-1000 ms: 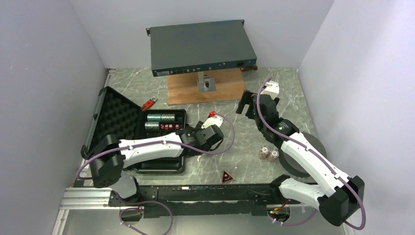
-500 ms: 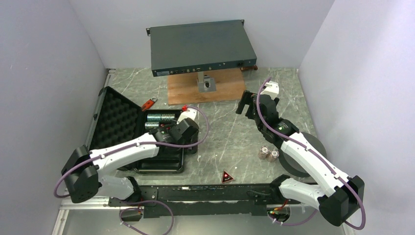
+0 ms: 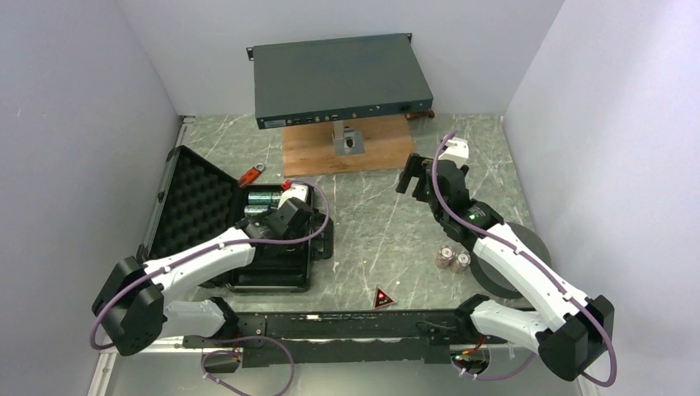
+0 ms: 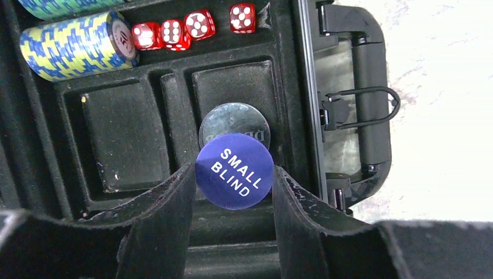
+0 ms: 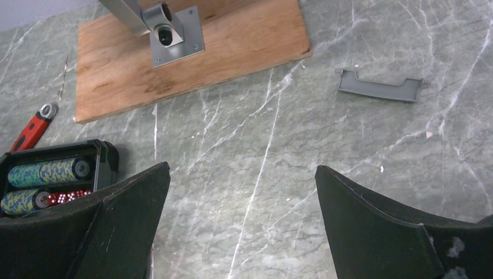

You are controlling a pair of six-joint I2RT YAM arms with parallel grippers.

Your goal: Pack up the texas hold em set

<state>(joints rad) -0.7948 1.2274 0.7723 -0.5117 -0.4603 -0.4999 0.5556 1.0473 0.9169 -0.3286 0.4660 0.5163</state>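
The blue disc, printed SMALL BLIND, sits pinched edge to edge between the fingers of the left gripper, which is half closed on it. It hangs over the tray of the black case, above a compartment where a second, darker disc lies. Toward the far end of the case tray are four red dice, with two chip stacks lying on their sides next to them. The case handle is on the tray's right edge and the foam-lined lid stands open on its left.

Right of the case, two short chip stacks stand on the table, and a red triangle marker lies nearer the arm bases. The right gripper hovers right of the case with its jaws spread wide and nothing between them.
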